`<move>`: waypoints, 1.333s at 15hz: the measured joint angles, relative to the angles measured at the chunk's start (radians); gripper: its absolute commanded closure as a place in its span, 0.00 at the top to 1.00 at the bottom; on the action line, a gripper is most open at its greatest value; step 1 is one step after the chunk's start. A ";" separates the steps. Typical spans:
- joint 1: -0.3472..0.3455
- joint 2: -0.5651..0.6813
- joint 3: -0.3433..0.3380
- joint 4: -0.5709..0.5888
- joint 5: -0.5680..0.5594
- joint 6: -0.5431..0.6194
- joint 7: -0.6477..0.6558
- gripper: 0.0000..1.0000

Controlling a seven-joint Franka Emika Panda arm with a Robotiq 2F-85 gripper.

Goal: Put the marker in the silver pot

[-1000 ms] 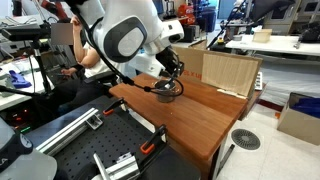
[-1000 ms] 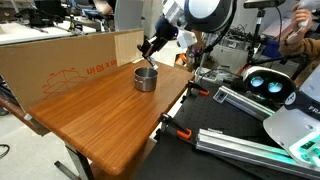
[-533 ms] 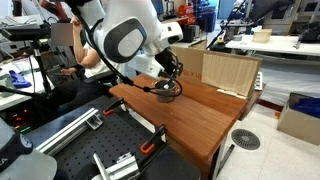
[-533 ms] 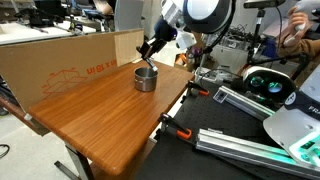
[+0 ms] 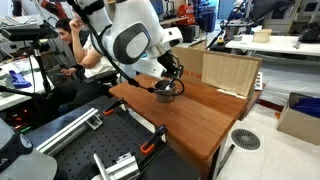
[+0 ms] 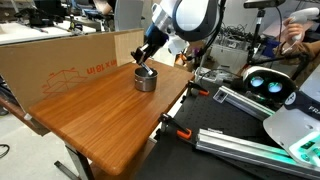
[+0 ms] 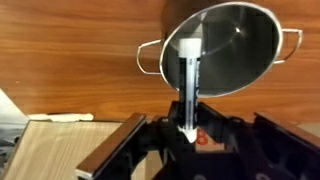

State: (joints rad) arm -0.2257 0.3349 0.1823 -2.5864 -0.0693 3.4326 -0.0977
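Note:
The silver pot [image 6: 146, 79] stands on the wooden table [image 6: 110, 110] near its far edge; it also shows in an exterior view [image 5: 166, 89] and fills the top of the wrist view [image 7: 222, 50]. My gripper [image 6: 147, 55] hangs just above the pot, and shows in the wrist view [image 7: 187, 125] too. It is shut on the marker [image 7: 189, 85], a dark stick with a whitish section. The marker points from the jaws toward the pot's opening, its far end over the pot's dark inside.
A large cardboard sheet [image 6: 60, 65] stands along the table's back edge. A cardboard box [image 5: 228, 70] sits at the table's end. Clamps and metal rails [image 6: 215, 135] lie beside the table. People sit nearby [image 5: 75, 45].
The arm has turned and shifted slightly over the pot; the gripper still holds the marker above it.

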 measured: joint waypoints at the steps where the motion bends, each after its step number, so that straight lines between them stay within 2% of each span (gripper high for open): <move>1: 0.033 0.021 -0.032 0.019 0.001 -0.008 0.001 0.06; 2: 0.061 0.041 -0.058 0.038 0.001 -0.012 0.002 0.50; 3: 0.087 0.054 -0.080 0.058 0.003 -0.016 0.004 0.51; 4: 0.110 0.063 -0.100 0.073 0.006 -0.022 0.006 0.56; 7: 0.157 0.086 -0.136 0.102 0.013 -0.051 0.019 0.78; 10: 0.166 0.095 -0.141 0.118 0.014 -0.081 0.031 0.99; 20: 0.155 0.084 -0.131 0.115 0.013 -0.099 0.058 1.00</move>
State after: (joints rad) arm -0.0704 0.4193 0.0515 -2.4709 -0.0559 3.3339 -0.0398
